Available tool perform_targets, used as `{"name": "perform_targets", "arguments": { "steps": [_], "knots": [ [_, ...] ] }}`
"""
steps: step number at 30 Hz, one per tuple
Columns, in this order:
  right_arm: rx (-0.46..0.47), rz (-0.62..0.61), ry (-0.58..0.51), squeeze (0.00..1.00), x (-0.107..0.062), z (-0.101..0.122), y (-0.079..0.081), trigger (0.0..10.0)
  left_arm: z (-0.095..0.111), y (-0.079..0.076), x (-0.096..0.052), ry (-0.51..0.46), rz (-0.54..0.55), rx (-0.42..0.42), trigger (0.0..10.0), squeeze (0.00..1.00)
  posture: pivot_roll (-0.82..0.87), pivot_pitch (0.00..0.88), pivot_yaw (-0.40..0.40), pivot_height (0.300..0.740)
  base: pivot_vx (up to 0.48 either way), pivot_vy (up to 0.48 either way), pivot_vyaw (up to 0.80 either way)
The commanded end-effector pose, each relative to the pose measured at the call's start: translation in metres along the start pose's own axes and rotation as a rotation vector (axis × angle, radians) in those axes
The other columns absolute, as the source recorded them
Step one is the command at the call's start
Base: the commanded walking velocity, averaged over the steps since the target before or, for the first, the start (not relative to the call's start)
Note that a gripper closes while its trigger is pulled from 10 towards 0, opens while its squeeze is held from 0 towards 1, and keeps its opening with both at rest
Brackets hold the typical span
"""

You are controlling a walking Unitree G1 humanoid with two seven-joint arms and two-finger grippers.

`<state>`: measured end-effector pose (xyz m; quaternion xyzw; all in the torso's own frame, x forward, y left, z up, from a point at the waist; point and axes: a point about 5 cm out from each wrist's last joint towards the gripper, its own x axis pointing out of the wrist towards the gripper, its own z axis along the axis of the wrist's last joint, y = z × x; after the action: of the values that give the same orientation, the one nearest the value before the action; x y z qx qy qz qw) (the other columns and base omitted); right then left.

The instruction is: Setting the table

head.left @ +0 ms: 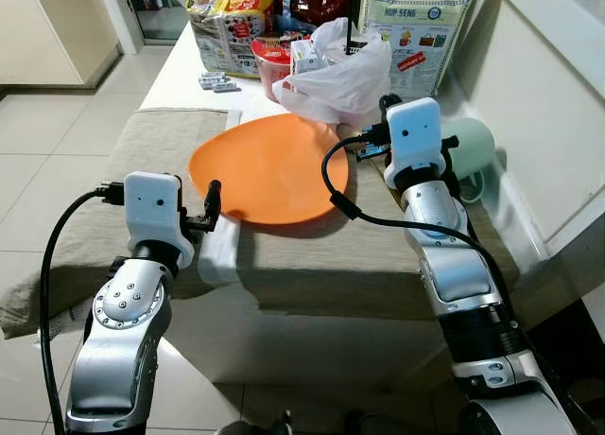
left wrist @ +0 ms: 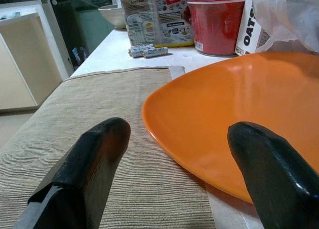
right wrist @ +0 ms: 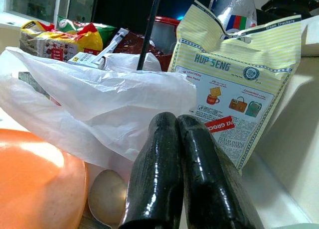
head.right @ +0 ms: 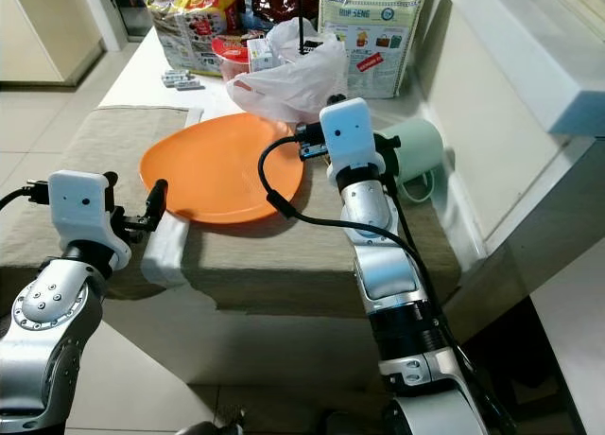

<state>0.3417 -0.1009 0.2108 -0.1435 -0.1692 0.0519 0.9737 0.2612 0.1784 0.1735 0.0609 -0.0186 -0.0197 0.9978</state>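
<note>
Across the tabletop (head.left: 180,76) lies a beige cloth (head.left: 142,161) covering its near half, and on that cloth sits the biggest of the task's things, an orange plate (head.left: 269,170), flat, with its near rim close to the table's front edge. Behind it, at the far end, stand a yellow cracker bag (head.left: 416,28), other snack packets (head.left: 227,19) and a red tub (head.left: 272,61), with a crumpled white plastic bag (head.left: 336,80) touching the plate's far rim. A pale green mug (head.left: 470,151) lies tipped on its side just right of the right arm, near the wall. Under the plastic bag's edge a spoon (right wrist: 107,196) rests beside the plate. The left claw (head.left: 212,208) is released, fingers spread wide, level with the cloth at the plate's near left rim; the plate lies straight ahead and slightly right of it, its edge between the two fingers. The right claw (right wrist: 182,174) is clenched on nothing, pointing toward the plastic bag, with the spoon just below and ahead. My judgement: the left arm is nearer the plate's rim, so a pinch there needs only a short forward reach.
</note>
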Motion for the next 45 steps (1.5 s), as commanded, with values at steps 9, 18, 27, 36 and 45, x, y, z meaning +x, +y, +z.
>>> {"name": "perform_targets", "arguments": {
  "steps": [9, 18, 27, 36, 45],
  "knots": [
    [0.011, 0.014, -0.167, 0.00, 0.013, 0.037, -0.001, 0.0, 0.003, -0.002, 0.001, -0.011, -0.017, 0.018, 10.0, 0.00, -0.05, 0.087, 0.051, 0.740, 0.000, 0.000, 0.00],
    [0.114, 0.061, 0.115, 0.00, 0.004, -0.009, 0.012, 10.0, 0.004, -0.001, 0.001, -0.015, -0.016, 0.024, 10.0, 0.00, -0.04, 0.087, 0.051, 0.740, 0.000, 0.000, 0.00],
    [0.159, 0.009, 0.255, 1.00, -0.009, -0.035, 0.004, 10.0, 0.003, -0.001, 0.000, -0.008, -0.014, 0.025, 10.0, 0.00, -0.04, 0.093, 0.050, 0.740, 0.000, 0.000, 0.00],
    [0.156, -0.001, 0.274, 1.00, -0.010, -0.037, 0.000, 10.0, 0.002, -0.002, 0.000, -0.006, -0.013, 0.022, 10.0, 0.00, -0.04, 0.094, 0.047, 0.740, 0.000, 0.000, 0.00],
    [0.175, 0.058, 0.273, 1.00, -0.010, -0.033, 0.008, 10.0, 0.002, -0.002, 0.000, -0.007, -0.012, 0.020, 10.0, 0.00, -0.04, 0.095, 0.044, 0.740, 0.000, 0.000, 0.00]
  ]
}}
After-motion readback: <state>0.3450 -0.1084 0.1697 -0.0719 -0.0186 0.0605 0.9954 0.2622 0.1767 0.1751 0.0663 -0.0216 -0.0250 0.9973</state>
